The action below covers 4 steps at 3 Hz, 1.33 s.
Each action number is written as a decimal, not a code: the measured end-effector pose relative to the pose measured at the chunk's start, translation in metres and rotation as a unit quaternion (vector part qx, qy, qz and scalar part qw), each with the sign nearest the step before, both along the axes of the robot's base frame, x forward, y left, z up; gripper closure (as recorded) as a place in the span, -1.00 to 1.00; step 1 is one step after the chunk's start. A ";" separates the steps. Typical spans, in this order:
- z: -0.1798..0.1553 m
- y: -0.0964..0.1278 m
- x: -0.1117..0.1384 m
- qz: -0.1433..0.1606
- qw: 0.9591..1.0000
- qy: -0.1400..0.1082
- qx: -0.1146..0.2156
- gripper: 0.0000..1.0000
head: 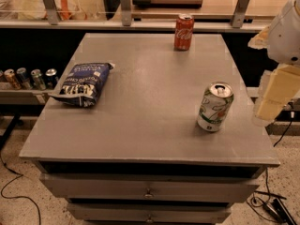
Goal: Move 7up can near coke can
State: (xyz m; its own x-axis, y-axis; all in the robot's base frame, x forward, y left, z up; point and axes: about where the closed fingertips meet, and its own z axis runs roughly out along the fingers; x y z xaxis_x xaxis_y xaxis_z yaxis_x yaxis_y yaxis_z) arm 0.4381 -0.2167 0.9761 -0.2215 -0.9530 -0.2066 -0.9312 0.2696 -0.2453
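The gripper [274,95], pale and blocky, hangs past the matte grey table's [140,130] right edge; it is fully open. Near it, leftward in view, the 7up can [215,107], a smooth metal cylinder, stands upright, silver top up. The coke can [183,32] stands upright well beyond

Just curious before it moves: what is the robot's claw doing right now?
Gripper: hangs to the right of the 7up can, not touching it; fully open.
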 end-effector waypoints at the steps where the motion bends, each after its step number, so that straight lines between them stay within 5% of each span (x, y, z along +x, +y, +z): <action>1: 0.000 0.000 0.000 0.000 1.000 0.000 0.000 -1.00; 2: -0.001 0.000 0.000 0.002 1.000 -0.002 0.024 -1.00; 3: -0.008 -0.001 -0.001 0.007 0.997 -0.004 0.081 -1.00; 4: -0.020 0.004 -0.004 0.011 0.991 -0.014 0.135 -1.00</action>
